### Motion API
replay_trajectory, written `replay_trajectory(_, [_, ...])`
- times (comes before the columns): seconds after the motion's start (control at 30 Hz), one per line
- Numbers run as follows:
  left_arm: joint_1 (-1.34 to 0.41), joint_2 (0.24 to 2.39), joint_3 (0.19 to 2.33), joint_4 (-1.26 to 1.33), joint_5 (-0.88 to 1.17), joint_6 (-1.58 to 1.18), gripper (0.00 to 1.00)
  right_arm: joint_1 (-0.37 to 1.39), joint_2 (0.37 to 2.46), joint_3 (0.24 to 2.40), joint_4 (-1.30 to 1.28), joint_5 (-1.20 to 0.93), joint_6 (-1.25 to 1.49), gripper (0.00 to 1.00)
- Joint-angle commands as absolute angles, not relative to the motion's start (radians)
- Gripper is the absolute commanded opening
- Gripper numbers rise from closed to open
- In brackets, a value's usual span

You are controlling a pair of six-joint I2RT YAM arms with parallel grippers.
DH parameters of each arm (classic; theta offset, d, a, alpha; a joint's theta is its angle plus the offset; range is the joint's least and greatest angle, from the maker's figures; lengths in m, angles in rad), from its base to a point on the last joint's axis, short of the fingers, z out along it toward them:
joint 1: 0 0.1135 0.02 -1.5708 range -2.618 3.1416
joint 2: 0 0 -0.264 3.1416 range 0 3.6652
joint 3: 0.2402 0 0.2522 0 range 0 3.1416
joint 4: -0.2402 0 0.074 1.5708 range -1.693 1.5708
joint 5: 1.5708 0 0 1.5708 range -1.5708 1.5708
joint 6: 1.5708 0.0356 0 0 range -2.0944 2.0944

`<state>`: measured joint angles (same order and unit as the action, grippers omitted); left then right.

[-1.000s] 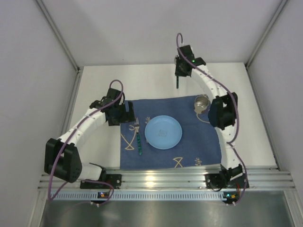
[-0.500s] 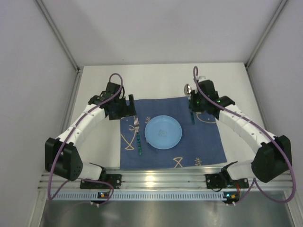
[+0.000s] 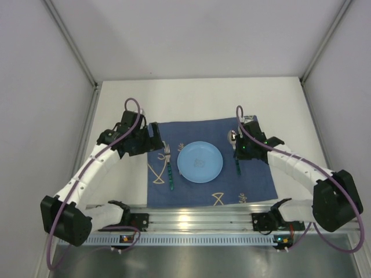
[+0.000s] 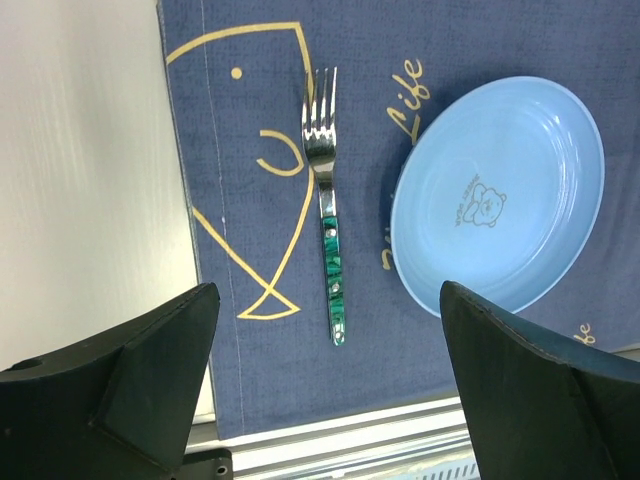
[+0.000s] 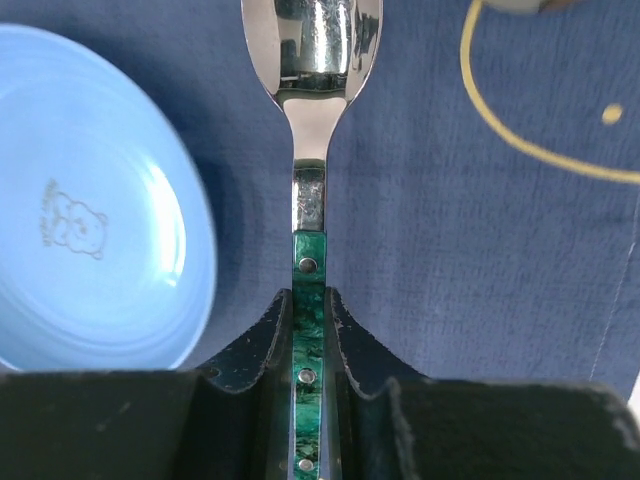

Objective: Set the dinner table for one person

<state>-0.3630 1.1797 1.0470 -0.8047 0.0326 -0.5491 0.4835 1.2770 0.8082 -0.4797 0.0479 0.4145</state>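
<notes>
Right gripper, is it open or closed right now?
Shut. In the right wrist view, both fingers of the right gripper press against the green handle of the spoon, no gap either side.

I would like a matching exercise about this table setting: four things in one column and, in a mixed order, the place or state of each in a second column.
Things:
1. fork
2. spoon
3. plate
4. left gripper

Places or states:
a. held by its green handle in the right gripper
b. in the middle of the blue cloth
c. open, holding nothing
d. lying on the cloth, left of the plate

Pairs: 1-d, 2-a, 3-b, 4-c.
</notes>
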Motion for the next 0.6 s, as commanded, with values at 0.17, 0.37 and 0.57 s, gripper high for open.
replay_trajectory(0.17, [-0.368, 1.100, 1.026, -0.873, 0.008, -0.577, 0.97, 0.503, 1.292, 0.709, -0.353, 0.072, 0.505, 0.00])
replay_trajectory(0.37, [-0.370, 1.075, 1.026, -0.885, -0.029, -0.574, 0.98, 0.508, 1.258, 0.716, -0.380, 0.060, 0.505, 0.16])
replay_trajectory(0.57, [-0.368, 1.097, 1.068, -0.908, -0.087, -0.546, 0.99, 0.514, 1.148, 0.732, -0.477, 0.080, 0.492, 0.76])
